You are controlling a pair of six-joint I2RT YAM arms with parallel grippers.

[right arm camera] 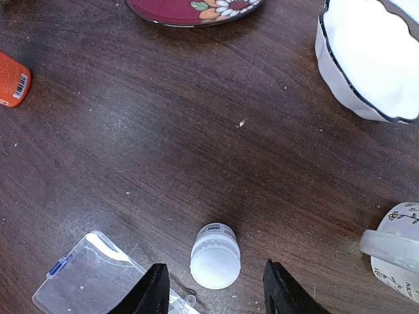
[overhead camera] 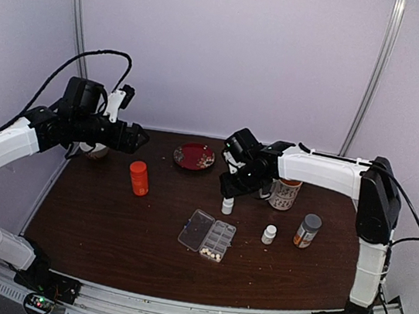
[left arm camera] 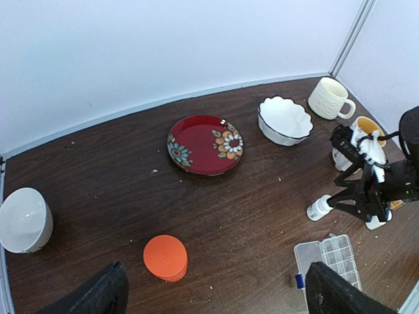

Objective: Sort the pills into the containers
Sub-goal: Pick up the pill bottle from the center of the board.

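The clear pill box (overhead camera: 207, 235) lies with its lid open near the middle of the table, its containers in two rows. A few whitish pills (overhead camera: 211, 254) sit in the cells at its near end. My right gripper (overhead camera: 230, 187) hangs over a small white bottle (overhead camera: 228, 205) just beyond the box. In the right wrist view that bottle (right arm camera: 215, 256) stands upright between the open fingers (right arm camera: 154, 291), with a gap on each side, and the box lid (right arm camera: 91, 278) shows at lower left. My left gripper (overhead camera: 138, 138) is raised at the far left, wide open and empty (left arm camera: 216, 297).
An orange bottle (overhead camera: 139, 177) stands left of centre, with a red flowered plate (overhead camera: 194, 156) behind it. A patterned mug (overhead camera: 286, 193), a second small white bottle (overhead camera: 269, 234) and a grey-capped bottle (overhead camera: 307, 230) stand to the right. A scalloped white bowl (left arm camera: 285, 120) and a cream mug (left arm camera: 330, 98) sit at the back, another white bowl (left arm camera: 25, 219) at far left.
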